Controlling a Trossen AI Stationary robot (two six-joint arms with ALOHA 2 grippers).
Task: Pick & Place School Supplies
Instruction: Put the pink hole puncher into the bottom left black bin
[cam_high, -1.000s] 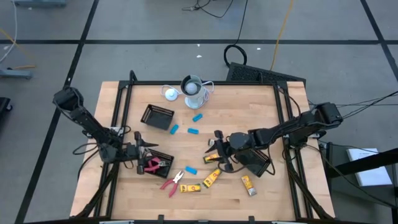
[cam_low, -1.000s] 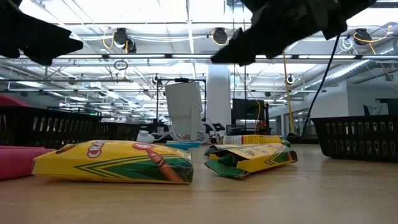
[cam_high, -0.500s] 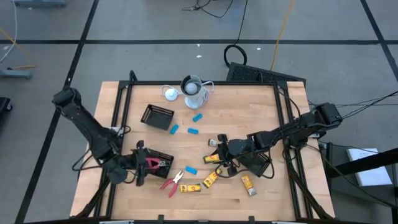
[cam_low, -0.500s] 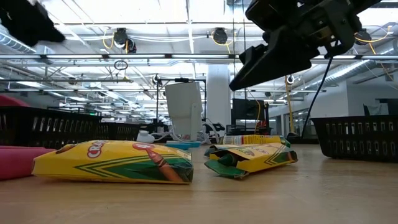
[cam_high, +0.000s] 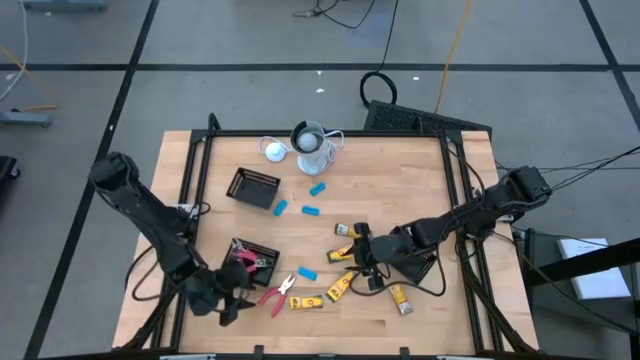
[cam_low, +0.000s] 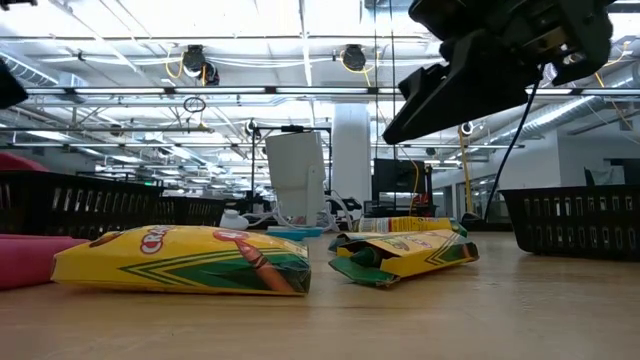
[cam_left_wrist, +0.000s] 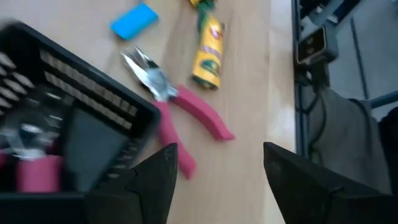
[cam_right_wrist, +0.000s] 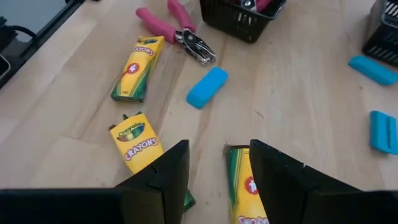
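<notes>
High view: right gripper (cam_high: 362, 262) low over the middle of the table (cam_high: 400, 170), among the crayon boxes; one crayon box (cam_high: 341, 287) lies just beside it, long axis diagonal, another crayon box (cam_high: 400, 297) toward the table's near edge. Left gripper (cam_high: 232, 300) at the near left corner, just beside the black basket (cam_high: 253, 259) and the red pliers (cam_high: 278, 293), which lie diagonal on the wood. Blue erasers (cam_high: 311, 212) scattered mid-table. Low view: two crayon boxes flat on the table, the nearer one (cam_low: 185, 258) lengthwise across the picture, the second (cam_low: 405, 252) behind it with its end flap open; the right arm hangs above them. Left wrist view: jaws spread wide, empty; pliers (cam_left_wrist: 174, 102) ahead of them, nose pointing away, beside the basket (cam_left_wrist: 68, 118); a crayon box (cam_left_wrist: 208, 53) and an eraser (cam_left_wrist: 134, 20) farther off. Right wrist view: jaws apart, empty, a crayon box (cam_right_wrist: 244, 193) between them, long axis along the gripper's forward line; another box (cam_right_wrist: 138, 144) just beside, a third (cam_right_wrist: 138, 67) and an eraser (cam_right_wrist: 207, 87) farther out.
</notes>
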